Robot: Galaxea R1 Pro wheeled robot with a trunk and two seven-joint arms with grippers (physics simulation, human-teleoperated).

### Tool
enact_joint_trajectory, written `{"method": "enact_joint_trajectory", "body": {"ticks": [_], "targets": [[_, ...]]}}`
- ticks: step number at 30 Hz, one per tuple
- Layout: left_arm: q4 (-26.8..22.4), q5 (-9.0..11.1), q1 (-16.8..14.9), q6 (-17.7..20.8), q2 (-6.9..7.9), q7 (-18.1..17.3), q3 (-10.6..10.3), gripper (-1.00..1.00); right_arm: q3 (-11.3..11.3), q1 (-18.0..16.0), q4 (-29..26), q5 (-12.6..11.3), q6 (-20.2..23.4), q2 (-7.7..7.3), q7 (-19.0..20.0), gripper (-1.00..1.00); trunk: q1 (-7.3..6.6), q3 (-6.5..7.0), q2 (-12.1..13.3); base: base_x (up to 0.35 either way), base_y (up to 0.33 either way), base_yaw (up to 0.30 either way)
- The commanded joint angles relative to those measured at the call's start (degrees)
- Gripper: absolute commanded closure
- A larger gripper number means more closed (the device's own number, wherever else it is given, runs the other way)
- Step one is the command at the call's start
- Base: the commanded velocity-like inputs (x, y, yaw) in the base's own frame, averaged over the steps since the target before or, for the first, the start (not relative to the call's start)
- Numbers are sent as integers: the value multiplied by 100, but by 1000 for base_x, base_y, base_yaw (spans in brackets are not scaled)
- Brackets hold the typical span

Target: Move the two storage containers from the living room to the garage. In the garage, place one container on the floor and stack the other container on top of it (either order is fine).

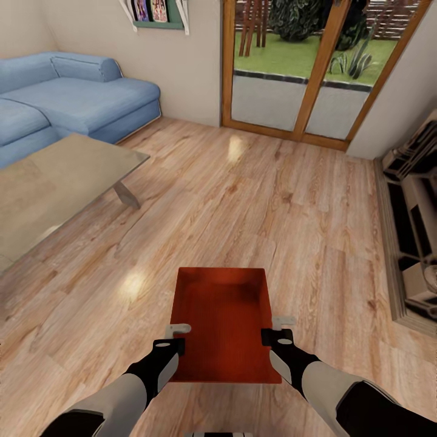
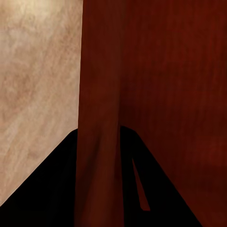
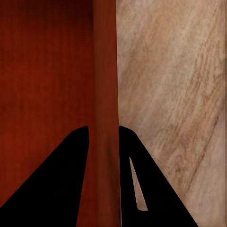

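Note:
One orange-red storage container point(image 1: 222, 321), lidless and empty, hangs in front of me above the light wood-plank floor point(image 1: 255, 200) of the living room. My left gripper point(image 1: 175, 338) is shut on its left wall and my right gripper point(image 1: 276, 331) is shut on its right wall. The left wrist view has that thin wall point(image 2: 100, 142) running between the two dark fingers point(image 2: 52, 189). The right wrist view has the other wall point(image 3: 104, 142) pinched the same way between its fingers point(image 3: 56, 184). The second container is out of view.
A blue sofa point(image 1: 67, 97) and a low grey-brown table point(image 1: 54, 182) stand at the left. A glazed wooden door point(image 1: 303, 67) to the garden is straight ahead. A dark shelf unit point(image 1: 416, 224) lines the right wall. Open plank floor lies between them.

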Motion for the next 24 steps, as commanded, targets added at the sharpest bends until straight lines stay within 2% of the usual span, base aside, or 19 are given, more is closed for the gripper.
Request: {"method": "enact_joint_trajectory", "body": {"ticks": [1, 24], "targets": [[-17, -75, 1, 45, 39, 74, 13, 100, 6, -3, 16, -80, -44, -13, -32, 100, -23, 15, 40, 0, 0, 0], [-17, -75, 1, 44, 39, 74, 13, 100, 4, -6, 9, -59, -44, -30, -32, 100, -528, 428, 963, 0, 0, 0]]}}
